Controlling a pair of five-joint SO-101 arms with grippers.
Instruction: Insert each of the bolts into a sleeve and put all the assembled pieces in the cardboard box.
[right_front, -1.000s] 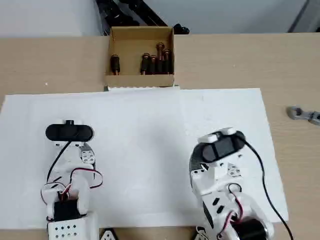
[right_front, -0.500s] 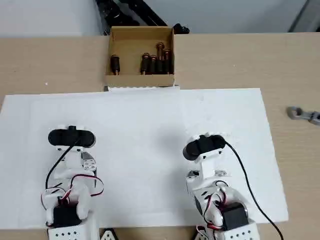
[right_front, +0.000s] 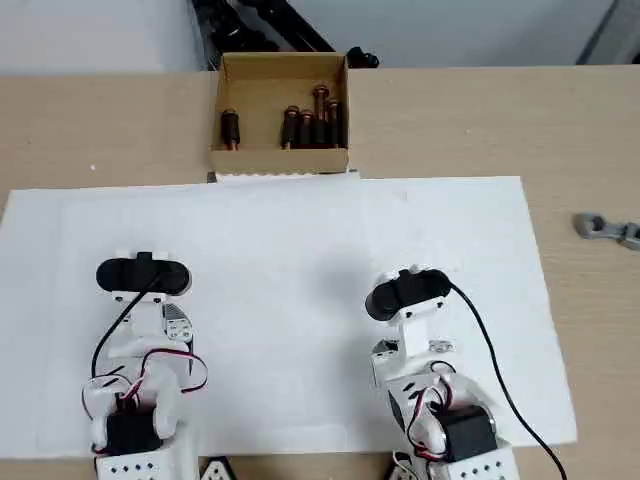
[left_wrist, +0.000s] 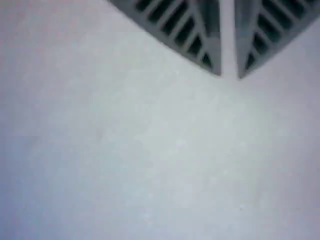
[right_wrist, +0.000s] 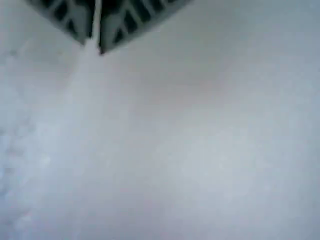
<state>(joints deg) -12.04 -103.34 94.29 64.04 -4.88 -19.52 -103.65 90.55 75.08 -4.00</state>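
Observation:
The cardboard box (right_front: 283, 157) stands at the far edge of the white sheet (right_front: 280, 250). Inside it lie several dark bolt-and-sleeve pieces (right_front: 312, 124), one apart on the left (right_front: 230, 126). Both arms are folded back near the table's front edge, the left arm (right_front: 142, 276) and the right arm (right_front: 407, 292), far from the box. In the left wrist view my left gripper (left_wrist: 229, 72) hangs just above the white sheet, fingers together with a thin slit between them. My right gripper (right_wrist: 95, 46) is likewise shut with nothing in it over the sheet.
A small metal tool (right_front: 605, 229) lies on the wooden table (right_front: 500, 120) at the right edge. Dark gear (right_front: 250, 25) sits behind the box.
The right arm has folded back and turned left from a second ago, then stayed still. The left arm drew back slightly. The box contents are unchanged.

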